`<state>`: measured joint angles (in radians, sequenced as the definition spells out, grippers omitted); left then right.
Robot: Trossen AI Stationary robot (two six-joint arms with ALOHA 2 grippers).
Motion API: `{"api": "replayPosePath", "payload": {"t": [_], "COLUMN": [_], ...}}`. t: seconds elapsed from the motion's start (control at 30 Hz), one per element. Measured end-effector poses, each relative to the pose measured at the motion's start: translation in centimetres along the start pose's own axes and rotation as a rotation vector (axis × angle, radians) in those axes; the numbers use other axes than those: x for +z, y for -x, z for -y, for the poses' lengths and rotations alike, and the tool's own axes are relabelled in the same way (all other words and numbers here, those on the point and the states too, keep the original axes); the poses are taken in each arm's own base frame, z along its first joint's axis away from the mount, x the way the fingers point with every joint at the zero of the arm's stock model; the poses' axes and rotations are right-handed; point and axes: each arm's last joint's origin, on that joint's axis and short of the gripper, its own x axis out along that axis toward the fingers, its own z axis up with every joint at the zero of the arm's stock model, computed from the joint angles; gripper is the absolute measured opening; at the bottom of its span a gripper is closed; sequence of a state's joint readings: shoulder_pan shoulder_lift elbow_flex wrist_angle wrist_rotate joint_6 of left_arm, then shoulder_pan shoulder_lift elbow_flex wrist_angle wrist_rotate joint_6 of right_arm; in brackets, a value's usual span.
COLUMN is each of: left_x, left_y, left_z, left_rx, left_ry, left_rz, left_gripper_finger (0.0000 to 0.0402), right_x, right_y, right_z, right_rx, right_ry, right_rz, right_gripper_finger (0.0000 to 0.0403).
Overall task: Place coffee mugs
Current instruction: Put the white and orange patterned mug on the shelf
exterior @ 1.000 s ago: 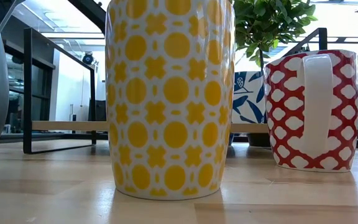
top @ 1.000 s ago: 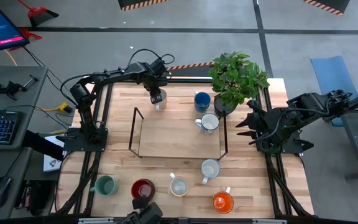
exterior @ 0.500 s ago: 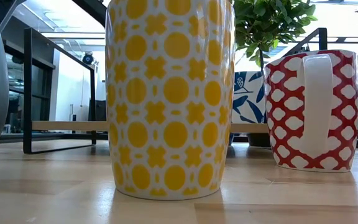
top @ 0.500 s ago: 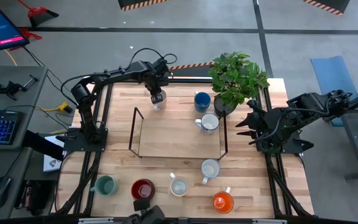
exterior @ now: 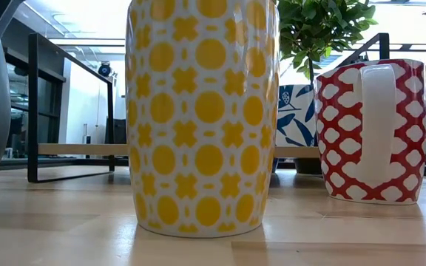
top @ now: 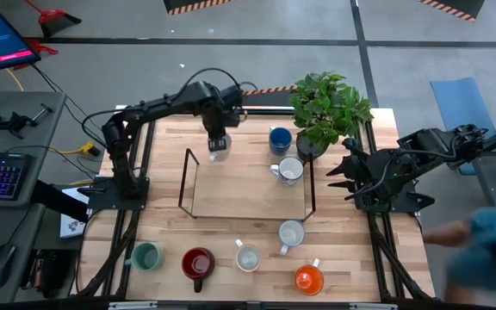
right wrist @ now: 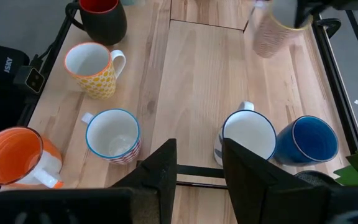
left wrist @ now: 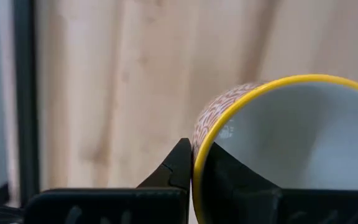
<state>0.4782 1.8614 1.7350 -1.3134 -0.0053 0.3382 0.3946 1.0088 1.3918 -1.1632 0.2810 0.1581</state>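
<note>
From my seat, the left tool is clenched on a small round ceramic mug with a yellow rim and a fine reddish pattern, one dark finger outside the wall and one inside the glossy white bowl. It hangs over the far edge of the thin black wire frame standing on the pale plank table. The left wrist view cuts the mug off at the edge, so I cannot see its handle or base.

The right tool is parked over the table's right side, fingers apart and holding nothing.

Inside the frame's right end stands a white-bowled mug with a dark rim; just beyond it, a glossy blue mug sits beside the leafy green potted plant. Along the near edge stand a teal mug, a dark mug with red inside, a yellow-dotted white mug, a red lattice-patterned mug with a broad white handle, and a ribbed orange mug.

In the low view the yellow-dotted mug fills about the middle third of the frame and its rim is cut off. A blurred blue shape at the high view's lower right is too smeared to identify.
</note>
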Motion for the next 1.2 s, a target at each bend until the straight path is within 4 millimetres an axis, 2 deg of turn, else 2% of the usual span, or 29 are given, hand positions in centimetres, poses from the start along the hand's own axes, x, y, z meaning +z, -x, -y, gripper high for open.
{"api": "replayPosePath", "payload": {"t": [0.1, 0.37, 0.57, 0.73, 0.83, 1.0, 1.2], "left_x": [0.1, 1.5, 1.0, 0.5, -0.3, -2.6, -4.5], "left_y": [0.0, 0.2, 0.8, 2.0, 2.4, 2.0, 2.3], "left_z": [1.9, 7.6, 12.0, 14.9, 16.4, 18.2, 18.8], "left_rx": [-0.021, -0.032, -0.054, -0.045, -0.010, 0.037, 0.048], "left_ry": [-0.023, -0.115, -0.267, -0.308, -0.303, -0.268, -0.212], "left_rz": [-0.044, -0.014, -0.064, -0.014, 0.006, 0.034, 0.130], "left_gripper_finger": [0.0010, 0.0010, 0.0010, 0.0009, 0.0009, 0.0009, 0.0009], "right_x": [0.0, 0.0, 0.0, 0.1, 0.2, 0.3, 0.6], "right_y": [0.0, 0.0, 0.0, -0.2, -0.5, -1.1, -1.9], "right_z": [0.0, 0.0, 0.0, -0.1, -0.2, -0.4, -0.7], "right_rx": [0.000, 0.000, 0.000, -0.002, -0.004, -0.010, -0.013], "right_ry": [0.000, -0.003, -0.027, -0.024, -0.019, -0.004, 0.028], "right_rz": [0.000, 0.000, 0.000, -0.007, -0.020, -0.044, -0.066], "right_gripper_finger": [0.0106, 0.0106, 0.0106, 0.0106, 0.0106, 0.0106, 0.0106]}}
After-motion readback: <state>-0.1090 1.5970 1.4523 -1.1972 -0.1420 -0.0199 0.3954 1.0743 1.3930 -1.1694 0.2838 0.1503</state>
